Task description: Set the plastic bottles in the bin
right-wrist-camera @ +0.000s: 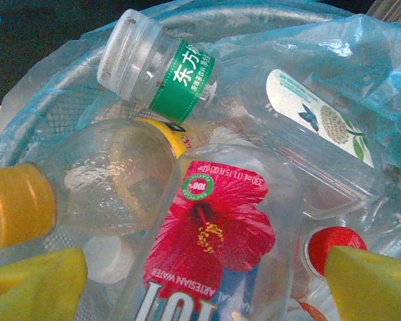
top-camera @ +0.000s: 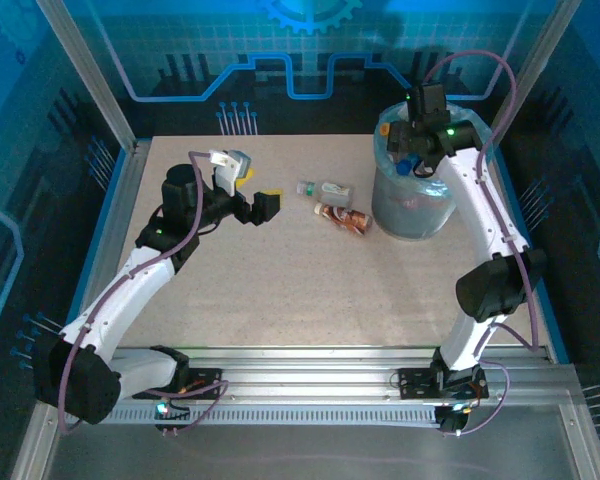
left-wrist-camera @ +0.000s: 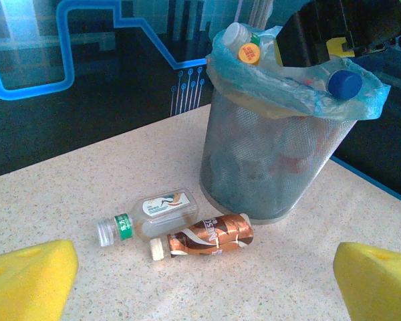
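Speckled beige tabletop (top-camera: 280, 290), blue circuit-pattern backdrop (top-camera: 280, 60), ribbed metal rail (top-camera: 310, 390)

I see my right gripper (top-camera: 412, 140) over the bin (top-camera: 410, 208) at two o'clock; two plastic bottles (top-camera: 343, 217) (one brown, I think) lie at one o'clock beside it.

Cool blue-tinted light, soft shadows, all views mostly sharp.
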Controlling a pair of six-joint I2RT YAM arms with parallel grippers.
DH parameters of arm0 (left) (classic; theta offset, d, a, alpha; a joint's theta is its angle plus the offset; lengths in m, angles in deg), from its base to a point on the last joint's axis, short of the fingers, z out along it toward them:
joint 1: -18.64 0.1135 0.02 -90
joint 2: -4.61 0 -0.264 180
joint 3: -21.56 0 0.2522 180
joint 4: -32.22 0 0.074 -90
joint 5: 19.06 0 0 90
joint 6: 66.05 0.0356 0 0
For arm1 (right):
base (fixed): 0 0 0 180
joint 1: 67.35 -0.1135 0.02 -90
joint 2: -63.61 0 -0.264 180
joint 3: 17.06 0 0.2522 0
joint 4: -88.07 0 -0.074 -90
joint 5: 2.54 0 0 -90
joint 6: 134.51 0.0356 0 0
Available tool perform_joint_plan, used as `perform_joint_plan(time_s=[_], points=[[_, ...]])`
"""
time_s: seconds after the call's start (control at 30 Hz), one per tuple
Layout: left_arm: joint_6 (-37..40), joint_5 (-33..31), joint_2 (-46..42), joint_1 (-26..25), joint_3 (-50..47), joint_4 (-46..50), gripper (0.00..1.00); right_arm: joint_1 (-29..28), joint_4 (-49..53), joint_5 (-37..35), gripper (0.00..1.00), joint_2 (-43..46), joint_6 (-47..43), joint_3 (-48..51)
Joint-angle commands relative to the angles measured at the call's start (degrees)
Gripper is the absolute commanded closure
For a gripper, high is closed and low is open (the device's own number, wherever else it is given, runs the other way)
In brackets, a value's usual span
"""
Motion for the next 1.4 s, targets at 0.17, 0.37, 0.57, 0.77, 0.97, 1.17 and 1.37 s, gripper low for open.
perform_joint_plan(time_s=[0.17,0.37,0.57,0.77,0.97,1.17,1.37], points=[[-0.09,0.2,-0.45,-0.25,-0.1,0.22,0.01,-1.35,3.68,-2.43,0.12,3.29,-2.68,-3.22],[0.08,0.07,-0.84,-0.22,-0.19,0.13,0.01,1.17,6.27,-2.29,0.19,5.13,-3.66,0.24],[-0.27,0.34,-0.79,-0.3,-0.19,-0.09,0.01,4.04,7.37,-3.8,0.22,7.24,-4.71,3.34],[-0.03,-0.01,-1.06,-0.29,-0.19,0.13,0.01,4.68,7.21,-4.48,0.22,8.81,-4.82,3.53],[0.08,-0.17,-1.23,-0.29,-0.19,0.26,0.01,2.61,5.15,-2.23,0.25,7.77,-4.06,6.34],[0.12,-0.39,-1.63,-0.3,-0.3,0.2,0.01,1.32,3.28,-0.34,0.34,6.45,-3.25,10.04],[0.25,-0.62,-2.29,-0.29,-0.37,0.3,0.01,1.1,3.36,1.14,0.38,4.64,-2.72,10.29]])
